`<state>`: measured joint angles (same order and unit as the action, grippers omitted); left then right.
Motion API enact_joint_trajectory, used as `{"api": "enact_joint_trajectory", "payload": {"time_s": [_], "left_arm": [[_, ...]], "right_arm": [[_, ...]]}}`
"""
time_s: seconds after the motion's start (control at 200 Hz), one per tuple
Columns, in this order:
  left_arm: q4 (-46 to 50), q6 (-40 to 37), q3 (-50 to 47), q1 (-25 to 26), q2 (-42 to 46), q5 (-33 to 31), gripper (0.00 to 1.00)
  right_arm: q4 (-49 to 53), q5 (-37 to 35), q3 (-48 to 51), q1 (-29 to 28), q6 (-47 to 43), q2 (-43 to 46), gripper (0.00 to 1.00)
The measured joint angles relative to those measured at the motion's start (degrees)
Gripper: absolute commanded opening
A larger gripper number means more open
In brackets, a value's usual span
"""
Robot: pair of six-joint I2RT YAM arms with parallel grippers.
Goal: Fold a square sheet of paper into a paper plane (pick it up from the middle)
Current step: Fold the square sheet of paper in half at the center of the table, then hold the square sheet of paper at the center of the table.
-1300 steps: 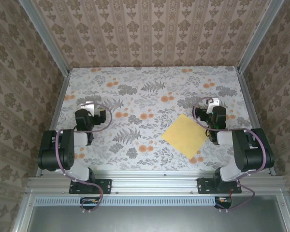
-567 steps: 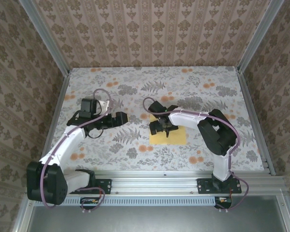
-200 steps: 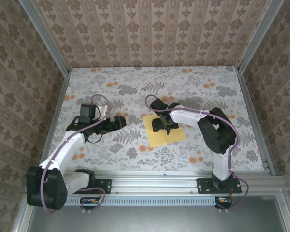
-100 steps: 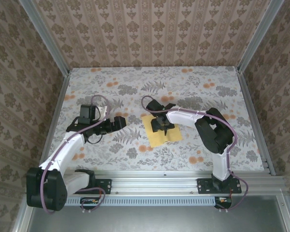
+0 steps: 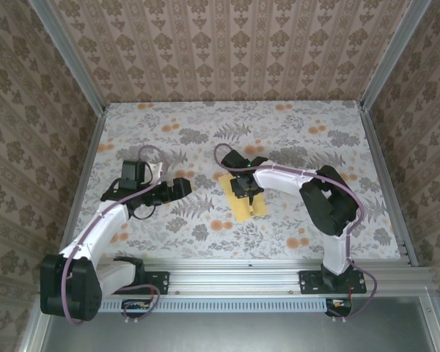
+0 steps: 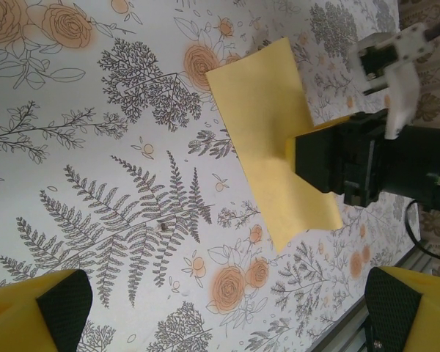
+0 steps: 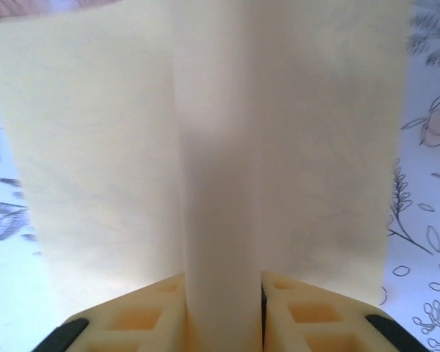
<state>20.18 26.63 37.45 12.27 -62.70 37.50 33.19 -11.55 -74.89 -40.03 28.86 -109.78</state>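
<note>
The square sheet of paper (image 5: 249, 210), plain yellow-orange, lies on the floral cloth in the middle of the table. My right gripper (image 5: 243, 189) points down onto its centre, shut on a raised ridge of the paper. In the right wrist view this ridge (image 7: 220, 220) stands between the two cream fingers (image 7: 136, 317), with the sheet's sides sloping away. My left gripper (image 5: 183, 185) hovers open left of the sheet with nothing between its fingers. Its wrist view shows the sheet (image 6: 260, 110) bent up under the right gripper (image 6: 337, 165). The paper plane is out of view.
The floral cloth (image 5: 205, 139) covers the table. Patterned walls with metal posts (image 5: 81, 73) close off the left, back and right. An aluminium rail (image 5: 235, 279) runs along the near edge by the arm bases.
My right gripper has closed on the middle of the sheet, which has bunched into a narrower shape with a raised ridge. The left arm has risen and reached out towards the sheet, open.
</note>
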Motion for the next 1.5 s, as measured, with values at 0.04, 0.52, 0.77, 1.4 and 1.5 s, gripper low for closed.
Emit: {"api": "enact_joint_trajectory", "payload": {"time_s": [0.04, 0.52, 0.77, 1.4, 1.5], "left_arm": [[0.04, 0.0, 0.02, 0.0, 0.2, -0.02, 1.0], [3.43, 0.7, 3.52, -0.42, 5.18, -0.02, 1.0], [0.46, 3.21, 3.87, 1.03, 1.99, 0.17, 1.0], [-16.83, 11.98, 6.93, 17.4, -21.35, -10.62, 0.79], [-17.44, 12.66, 8.83, 19.91, -25.4, -12.59, 0.64]], "right_arm": [[-0.02, 0.37, 0.0, 0.0, 0.04, 1.31, 0.26], [-18.16, 21.16, 6.75, 3.48, 9.05, 15.67, 0.21], [-34.8, 33.16, 18.16, 8.55, 18.27, 14.08, 0.21], [-49.75, 42.45, 30.23, 13.86, 22.75, 6.14, 0.22], [-49.88, 42.45, 30.67, 14.08, 22.58, 6.14, 0.22]]}}
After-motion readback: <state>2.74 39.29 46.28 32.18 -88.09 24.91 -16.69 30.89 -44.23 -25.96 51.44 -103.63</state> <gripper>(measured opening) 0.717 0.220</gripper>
